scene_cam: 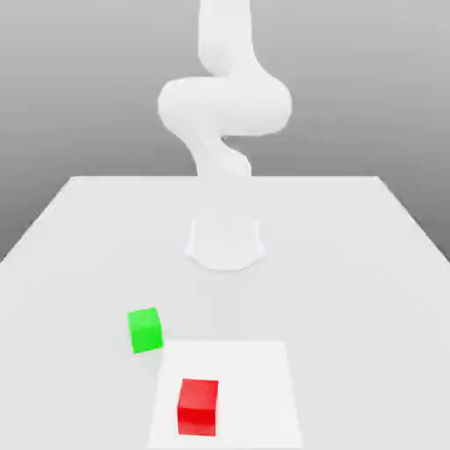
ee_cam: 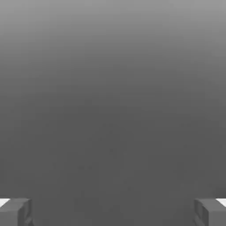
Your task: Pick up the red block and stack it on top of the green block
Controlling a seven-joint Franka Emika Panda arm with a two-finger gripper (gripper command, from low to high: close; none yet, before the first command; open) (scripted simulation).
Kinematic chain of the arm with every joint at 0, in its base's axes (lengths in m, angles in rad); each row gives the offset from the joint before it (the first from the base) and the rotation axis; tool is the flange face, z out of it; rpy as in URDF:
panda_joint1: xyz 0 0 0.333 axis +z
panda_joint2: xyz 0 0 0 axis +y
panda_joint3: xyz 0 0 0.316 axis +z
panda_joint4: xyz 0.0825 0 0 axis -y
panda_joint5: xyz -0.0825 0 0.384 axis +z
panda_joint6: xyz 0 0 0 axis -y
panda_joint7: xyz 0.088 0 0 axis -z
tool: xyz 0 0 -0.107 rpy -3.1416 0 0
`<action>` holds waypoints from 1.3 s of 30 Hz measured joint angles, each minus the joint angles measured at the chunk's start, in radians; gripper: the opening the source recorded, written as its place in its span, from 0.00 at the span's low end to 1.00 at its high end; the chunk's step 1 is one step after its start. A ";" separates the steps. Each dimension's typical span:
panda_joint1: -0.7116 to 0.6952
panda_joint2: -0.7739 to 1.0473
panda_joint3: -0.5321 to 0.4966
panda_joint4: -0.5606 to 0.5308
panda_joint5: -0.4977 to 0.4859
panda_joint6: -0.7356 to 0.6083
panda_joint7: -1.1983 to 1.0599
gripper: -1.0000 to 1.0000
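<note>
Descending off-centre, the parted fingers could clip the red block and skew it on the square.

backdrop: plain grey, darker toward tabletop | table: pale, smooth, far corners visible

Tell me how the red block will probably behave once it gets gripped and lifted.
The red block should stay stiff in the grip, as its edges look straight and its faces flat. It seems unlikely to roll or tip, being a cube resting flat on one face. Its faces look smooth, so it might slip if pinched off-centre.
</note>
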 joint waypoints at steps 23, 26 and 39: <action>-0.023 0.840 -0.042 -0.208 0.018 0.354 -0.026 0.50; -0.028 0.949 -0.037 -0.204 0.027 0.432 -0.034 0.50; -0.033 0.971 -0.032 -0.203 0.026 0.449 -0.033 0.00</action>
